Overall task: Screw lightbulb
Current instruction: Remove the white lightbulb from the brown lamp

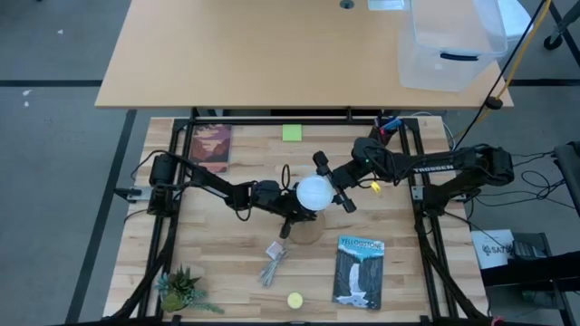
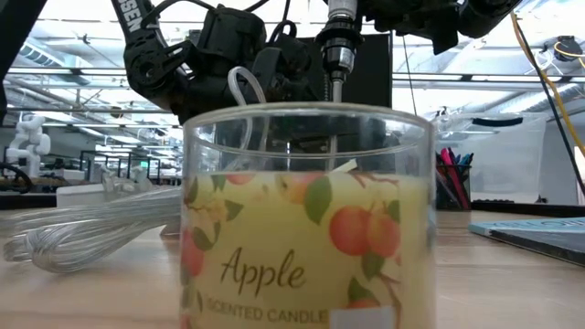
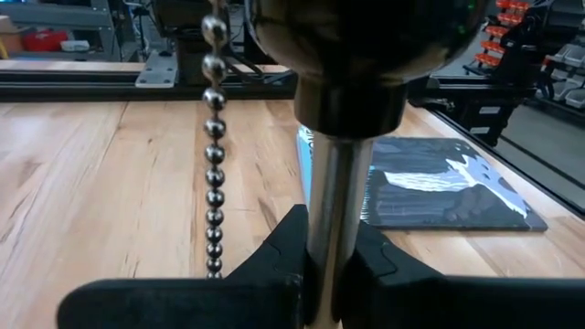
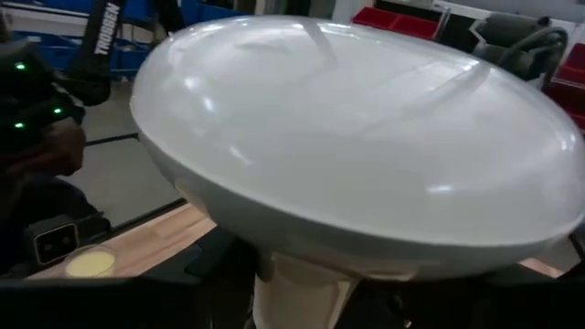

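A: Where does the lightbulb (image 1: pixel 314 192) sit?

B: In the high view it is near the middle of the counter (image 1: pixel 236 272), between the two arms, directly over a round wooden base (image 1: pixel 309 228) that peeks out below it. The right wrist view is almost filled by the white globe (image 4: pixel 356 137), narrowing to a pale neck between that arm's dark fingers (image 4: pixel 219 265).

A: So the right gripper (image 1: pixel 337 195) has it?

B: It appears so; its jaws seem closed on the lightbulb near the neck, though the contact itself is half hidden. The left gripper (image 1: pixel 288 214) is at the base side. In the left wrist view its jaws are closed around a slim metal stem (image 3: pixel 331 228), with a bead chain (image 3: pixel 214 155) hanging just beside.

A: How will the lightbulb handle?

B: Judging by looks, it is light, rigid and smooth, so likely slippery and probably breakable if squeezed hard. The safest hold seems low on the globe or at the neck, with gentle pressure, keeping it upright over the socket while turning. The left gripper steadying the stem should stop the lamp from spinning along.

A: Anything else nearby?

B: A small yellow disc (image 1: pixel 294 300) and a book (image 1: pixel 359 270) lie well apart, nearer the front edge.
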